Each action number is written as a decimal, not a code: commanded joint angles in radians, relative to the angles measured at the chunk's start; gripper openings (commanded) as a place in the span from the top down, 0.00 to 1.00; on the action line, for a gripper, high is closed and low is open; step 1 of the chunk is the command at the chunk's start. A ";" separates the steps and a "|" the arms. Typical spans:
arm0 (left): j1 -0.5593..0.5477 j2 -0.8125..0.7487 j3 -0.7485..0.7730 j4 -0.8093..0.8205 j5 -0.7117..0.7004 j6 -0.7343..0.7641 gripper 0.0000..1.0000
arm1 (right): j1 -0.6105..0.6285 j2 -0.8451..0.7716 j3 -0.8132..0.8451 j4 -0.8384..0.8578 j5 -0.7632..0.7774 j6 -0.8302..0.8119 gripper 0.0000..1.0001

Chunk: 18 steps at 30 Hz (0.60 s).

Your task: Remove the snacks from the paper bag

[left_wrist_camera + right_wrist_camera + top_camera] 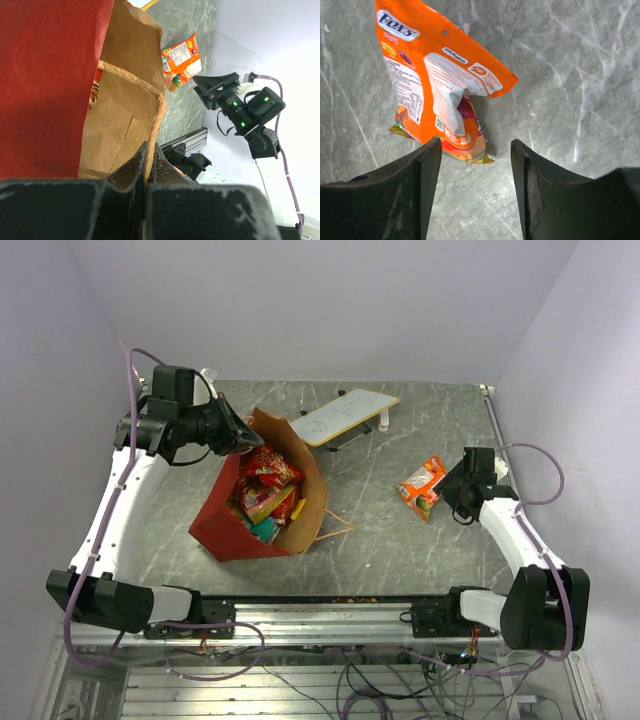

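Sweets packet lies on the bench just ahead of our right tool, jaws parted and empty; our left tool pinches the paper bag rim.

Place: I read this as a robotics lab cell, a boxed-in test bench rather than a home or a shop.
Walls: plain pale panels close the table in on the left, far and right sides.
Table: a grey marble-patterned top forms the floor of the cell.
Near edge: a metal rail carries the bases of my left arm and right arm.
Wiring: loose cables trail over a slatted metal frame nearer than the rail, and purple leads run along both arms.
Electronics: green lights glow on the right arm's wrist.
Props: a paper bag of snack packets and a white board lie on the top.
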 commanded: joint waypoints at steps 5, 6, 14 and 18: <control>-0.023 -0.001 -0.036 0.079 0.063 -0.019 0.93 | 0.012 0.013 0.163 -0.087 -0.244 -0.188 0.41; -0.037 -0.003 -0.032 0.068 0.049 -0.011 0.93 | 0.022 0.016 0.174 -0.081 -0.314 -0.202 0.41; -0.210 -0.070 -0.086 0.061 -0.066 -0.063 0.93 | 0.129 0.089 0.260 -0.082 -0.515 -0.215 0.40; -0.218 -0.108 -0.105 0.017 -0.110 -0.059 0.93 | 0.244 0.172 0.407 -0.112 -0.506 -0.256 0.39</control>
